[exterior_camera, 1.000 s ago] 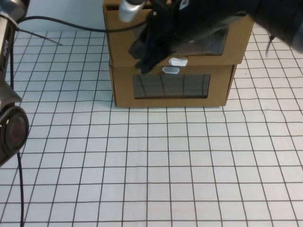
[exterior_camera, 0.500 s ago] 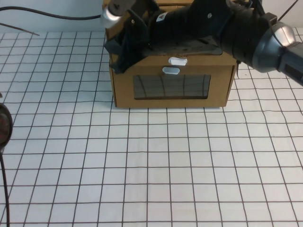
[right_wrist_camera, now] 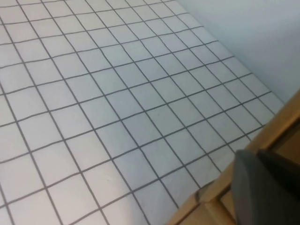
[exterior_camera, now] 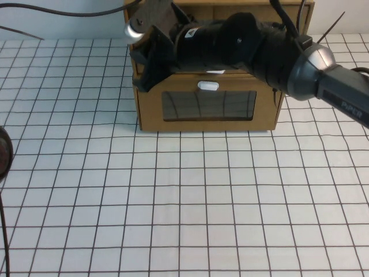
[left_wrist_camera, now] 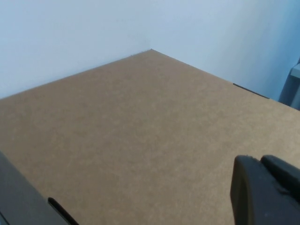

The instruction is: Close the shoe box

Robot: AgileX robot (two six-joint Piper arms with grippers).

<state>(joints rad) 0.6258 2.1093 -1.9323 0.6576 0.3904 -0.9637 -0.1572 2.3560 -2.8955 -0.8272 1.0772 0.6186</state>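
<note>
The white gridded table [exterior_camera: 184, 202] is being crossed by the right arm. On its windowed twin [exterior_camera: 150, 109], the matte brown cardboard shoe box [exterior_camera: 236, 8] is being judged nearly flush, with little left to close. The right gripper [exterior_camera: 147, 69] is being held at its left front corner, and the left gripper [left_wrist_camera: 262, 192] over plain cardboard. For both, open or closed cannot be told.

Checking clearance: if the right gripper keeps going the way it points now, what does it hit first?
Probably nothing: the right gripper, at the upper box's left front corner above the shoe box, points left over the table. Depth is unclear.
</note>
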